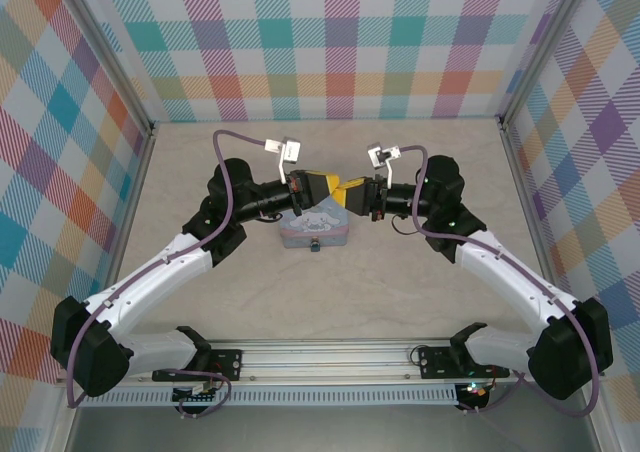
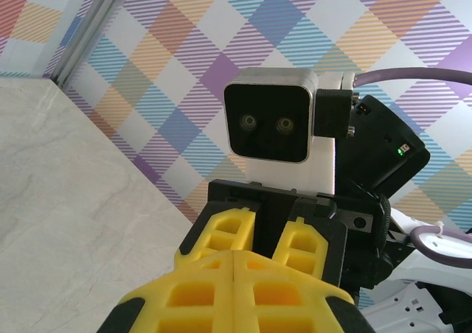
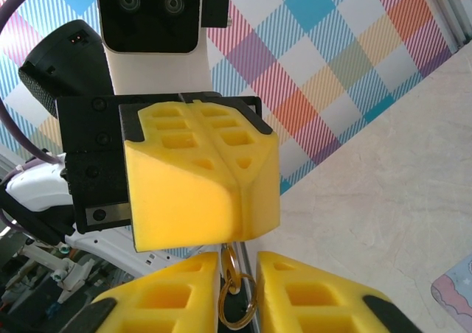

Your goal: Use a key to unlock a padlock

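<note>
- The left gripper (image 3: 237,208) has its fingers pressed together. 2 gold key rings (image 3: 236,300) hang from their seam, and the key itself is hidden, probably pinched there.
- The right gripper (image 3: 238,274) shows a narrow gap with the rings in it; I cannot tell whether it grips them.
- The padlock (image 1: 315,246) sits at the tin's (image 1: 333,234) near side, mid-table, below both grippers.
- Risk: a misjudged handover could drop the key, or twist it so it misses the keyhole.
- No writing is legible; the tin bears a cartoon print.

Bright even light, soft shadows, sharp
</note>
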Available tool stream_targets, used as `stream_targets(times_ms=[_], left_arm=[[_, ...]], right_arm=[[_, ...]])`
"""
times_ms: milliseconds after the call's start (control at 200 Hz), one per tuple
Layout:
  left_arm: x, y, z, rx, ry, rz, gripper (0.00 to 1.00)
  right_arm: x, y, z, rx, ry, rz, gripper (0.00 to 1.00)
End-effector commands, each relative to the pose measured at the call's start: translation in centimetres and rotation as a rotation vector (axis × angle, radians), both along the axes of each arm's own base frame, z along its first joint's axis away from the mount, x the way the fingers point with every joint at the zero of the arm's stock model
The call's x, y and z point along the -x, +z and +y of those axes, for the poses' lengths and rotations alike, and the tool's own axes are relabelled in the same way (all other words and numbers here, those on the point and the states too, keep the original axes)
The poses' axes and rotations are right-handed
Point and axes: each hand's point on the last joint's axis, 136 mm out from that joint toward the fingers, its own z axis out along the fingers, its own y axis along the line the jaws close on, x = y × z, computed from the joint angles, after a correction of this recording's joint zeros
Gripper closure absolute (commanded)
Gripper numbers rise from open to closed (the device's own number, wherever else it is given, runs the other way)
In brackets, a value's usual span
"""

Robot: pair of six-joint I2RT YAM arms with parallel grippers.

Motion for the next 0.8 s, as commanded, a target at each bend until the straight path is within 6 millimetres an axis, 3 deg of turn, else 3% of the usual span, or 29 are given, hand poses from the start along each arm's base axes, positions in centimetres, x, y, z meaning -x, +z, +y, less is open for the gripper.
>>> stream_targets(times_ms=[0, 300, 645, 795], left_arm=[[0.32, 1.55, -0.16, 0.035, 0.001, -0.038, 1.0], [0.18, 1.47, -0.1, 0.032, 0.011, -0.037, 1.0], [0.5, 1.61, -0.28, 0.035, -0.011, -0.044, 1.0], [0.54, 1.46, -0.27, 0.033, -0.011, -0.043, 1.0]], right_arm=[[0.7, 0.51, 0.01, -0.017, 0.021, -0.038, 0.82], [0.91, 0.07, -0.19, -0.008, 0.016, -0.03, 0.86], [0.53, 0.73, 0.0, -0.028, 0.013, -0.034, 0.86], [0.45, 0.94, 0.05, -0.032, 0.013, -0.033, 0.9]])
